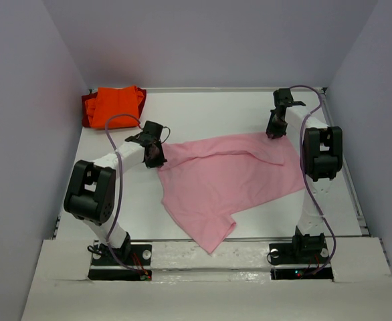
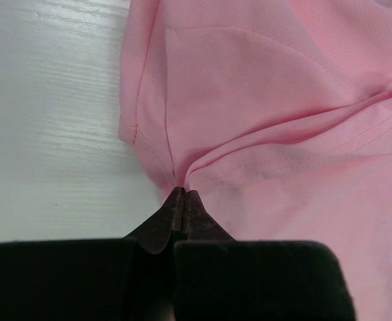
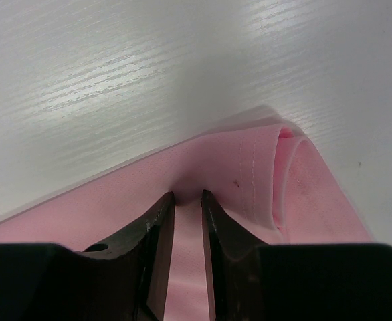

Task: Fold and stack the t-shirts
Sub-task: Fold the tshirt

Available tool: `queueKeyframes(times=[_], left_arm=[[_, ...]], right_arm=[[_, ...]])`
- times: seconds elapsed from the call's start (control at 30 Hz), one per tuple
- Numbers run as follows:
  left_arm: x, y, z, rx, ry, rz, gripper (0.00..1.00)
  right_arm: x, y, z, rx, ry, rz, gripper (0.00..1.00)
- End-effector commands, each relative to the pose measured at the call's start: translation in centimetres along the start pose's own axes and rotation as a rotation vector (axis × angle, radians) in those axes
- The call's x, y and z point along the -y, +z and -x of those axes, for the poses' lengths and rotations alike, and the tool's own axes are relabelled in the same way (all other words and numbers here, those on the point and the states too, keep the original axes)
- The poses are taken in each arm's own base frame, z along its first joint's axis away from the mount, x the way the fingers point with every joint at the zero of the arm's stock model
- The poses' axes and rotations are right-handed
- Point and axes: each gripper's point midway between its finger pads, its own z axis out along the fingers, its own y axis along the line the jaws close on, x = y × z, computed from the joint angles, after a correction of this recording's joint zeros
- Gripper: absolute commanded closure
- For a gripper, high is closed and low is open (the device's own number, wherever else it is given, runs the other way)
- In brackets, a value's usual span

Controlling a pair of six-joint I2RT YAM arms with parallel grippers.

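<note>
Soft, light and limp, the pink t-shirt (image 1: 229,177) is being judged likely to sag and slip, so hems and corners are being favoured as holds. It is lying spread across the bench (image 1: 203,107). Its left edge is being pinched by the pressed-together left fingers (image 2: 176,200); its rolled far right edge is lying loose beside the slightly parted right fingers (image 3: 161,221).

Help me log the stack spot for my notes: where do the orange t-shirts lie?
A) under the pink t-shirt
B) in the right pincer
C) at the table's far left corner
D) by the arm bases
C: the orange t-shirts sit bunched at the far left corner of the table, apart from the pink t-shirt.
</note>
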Motion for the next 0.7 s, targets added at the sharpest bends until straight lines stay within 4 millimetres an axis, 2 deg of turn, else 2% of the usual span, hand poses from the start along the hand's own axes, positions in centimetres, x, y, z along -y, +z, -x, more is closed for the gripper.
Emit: queueKeyframes(times=[0.0,0.13,0.17,0.27,0.43,0.57,0.67], left_arm=[[0.6,-1.6,0.6,0.042,0.003,-0.051,1.00],[0.7,-2.7,-0.3,0.039,-0.014,-0.088,1.00],[1.3,-2.9,-1.5,0.004,-0.025,-0.138,1.00],[1.5,-3.1,-3.0,-0.025,-0.042,-0.178,1.00],[1.2,-4.3,-2.6,0.033,-0.051,-0.181,1.00],[1.0,-4.2,-3.9,-0.005,-0.048,-0.191,1.00],[1.1,-4.6,-4.2,0.005,-0.059,-0.212,1.00]], right_arm=[[-0.2,0.2,0.7,0.020,0.011,0.016,0.71],[-0.3,0.2,0.8,0.020,0.013,0.019,0.71],[-0.3,0.3,0.8,0.019,0.013,0.019,0.71],[-0.3,0.4,0.7,0.015,0.012,0.019,0.71],[-0.3,0.5,0.7,0.016,0.011,0.016,0.71],[-0.3,0.4,0.8,0.020,0.010,0.016,0.71],[-0.1,0.5,0.7,0.019,0.008,0.010,0.71]])
